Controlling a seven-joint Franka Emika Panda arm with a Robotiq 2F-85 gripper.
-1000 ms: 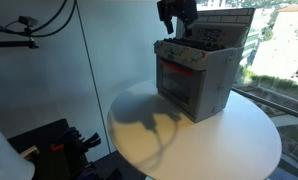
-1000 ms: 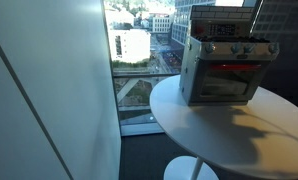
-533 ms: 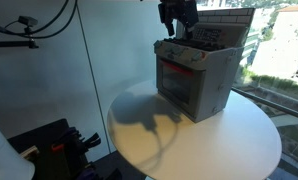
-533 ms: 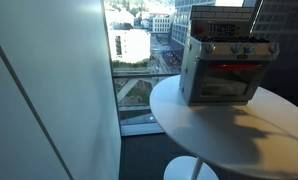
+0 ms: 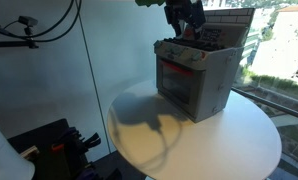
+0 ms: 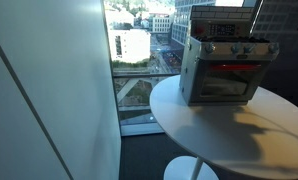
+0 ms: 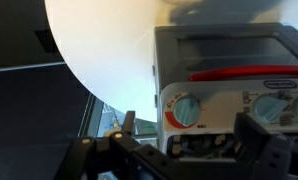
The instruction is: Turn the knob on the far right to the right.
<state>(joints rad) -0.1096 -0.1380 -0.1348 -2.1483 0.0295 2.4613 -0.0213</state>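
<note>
A grey toy oven [image 5: 194,78] with a red door handle stands on the round white table [image 5: 229,140]; it also shows in an exterior view [image 6: 224,72]. A row of knobs runs along its top front panel [image 6: 236,49]. My gripper [image 5: 182,17] hangs just above the oven's top, at the knob side. In the wrist view the gripper [image 7: 189,128] is open and empty. A light blue knob with a red arc [image 7: 186,110] lies between its fingers, untouched. A second knob [image 7: 273,108] is at the right edge, beyond the right finger.
The oven's red handle [image 7: 244,72] and door window show in the wrist view. A tall window with a city view stands behind the table [image 6: 139,50]. A dark stand with cables is on the floor [image 5: 59,145] beside the table.
In the exterior view the gripper has shifted slightly sideways above the oven's top. The oven has not moved.
</note>
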